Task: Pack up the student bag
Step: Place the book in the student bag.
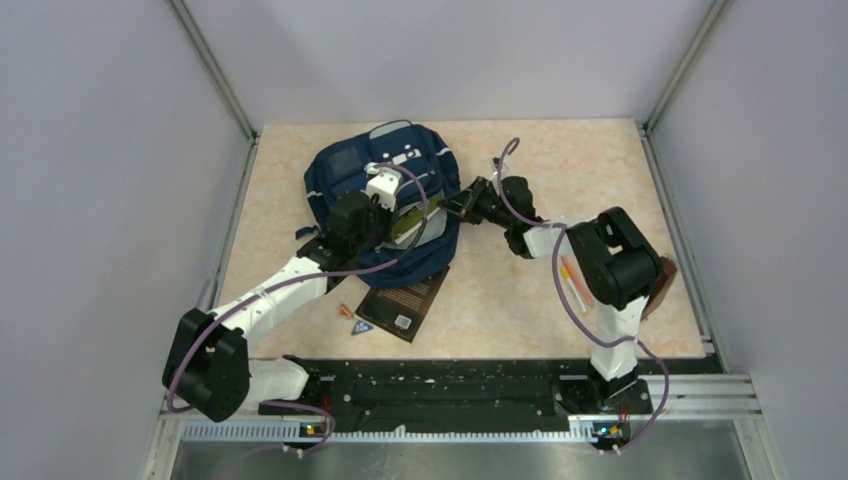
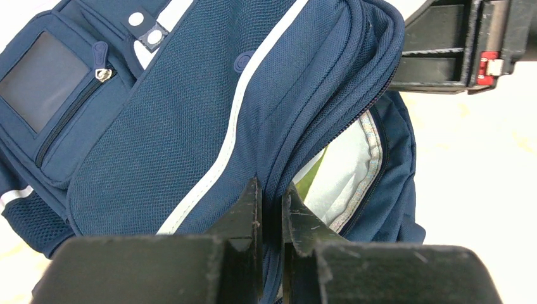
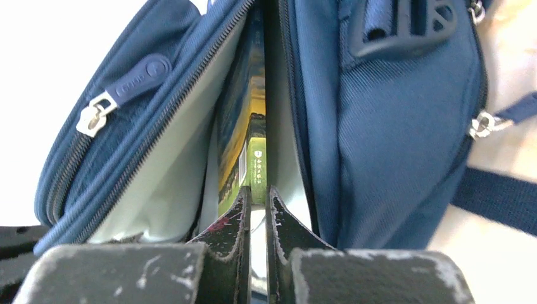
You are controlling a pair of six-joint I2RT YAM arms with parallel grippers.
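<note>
Bag (image 1: pixel 340 172) lies left of centre on the table (image 1: pixel 570 160). Left gripper (image 2: pixel 271 201) is pinched tight on the bag's open edge. Right gripper (image 3: pixel 256 197) presses its closed tips against a green book (image 3: pixel 257 166) inside the opening.

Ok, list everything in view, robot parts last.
student bag: one, navy blue, back left of the table, main compartment open.
green book: one, green-yellow, partly inside the bag's opening.
dark book: one, dark cover, flat on the table, near side of bag.
triangular item: one, blue, beside the dark book.
pen-like sticks: count unclear, orange and white, on the table right of the bag.
brown object: one, brown, table's right edge, partly hidden.
table: one, pale beige.
left gripper: black, shut on the bag's opening edge.
right gripper: black, shut, tips against the green book.
</note>
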